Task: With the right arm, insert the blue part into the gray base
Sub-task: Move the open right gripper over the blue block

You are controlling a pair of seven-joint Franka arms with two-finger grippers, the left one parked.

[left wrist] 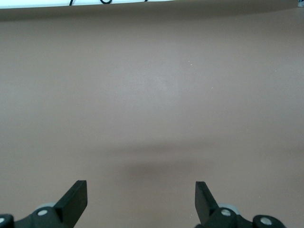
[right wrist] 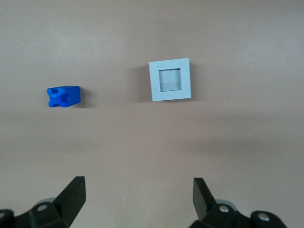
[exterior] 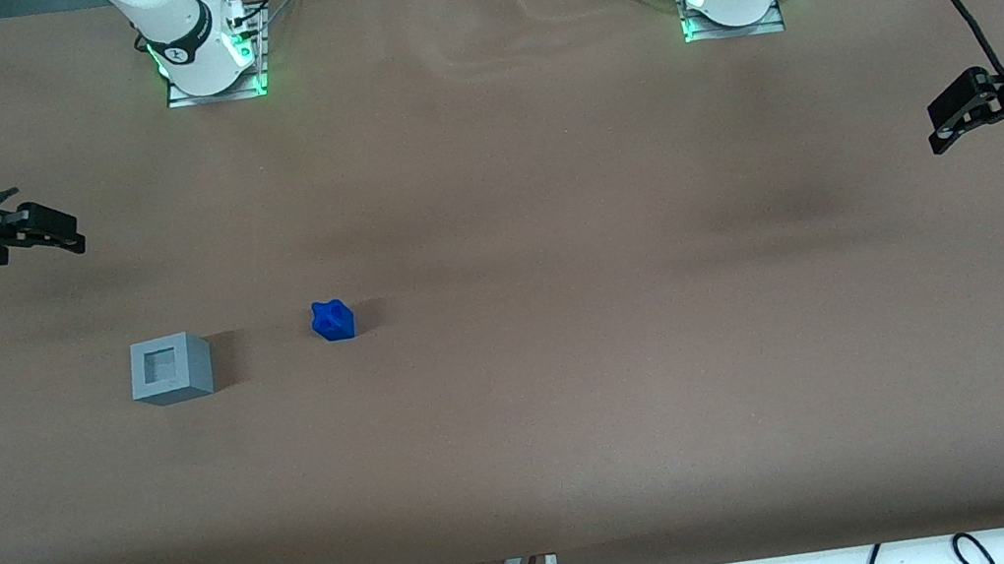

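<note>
Front view: basically nothing's done yet. The blue part (exterior: 333,320) sits on the table (exterior: 578,390), apart from the gray base (exterior: 169,369), whose recess is empty. The gripper (exterior: 62,233) hangs above the table at the working arm's end, farther from the camera than both pieces, holding nothing. Right wrist view: fingers (right wrist: 73,194) spread wide with only table between them, part (right wrist: 63,96) and base (right wrist: 170,80) lying apart. So grabbing, carrying and inserting are all left, I'd say.

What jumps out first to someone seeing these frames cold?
The bright blue part on the brown table, with the gray base apart beside it, toward the working arm's end. The right arm's gripper hangs open above the table, farther from the front camera, holding nothing.
</note>
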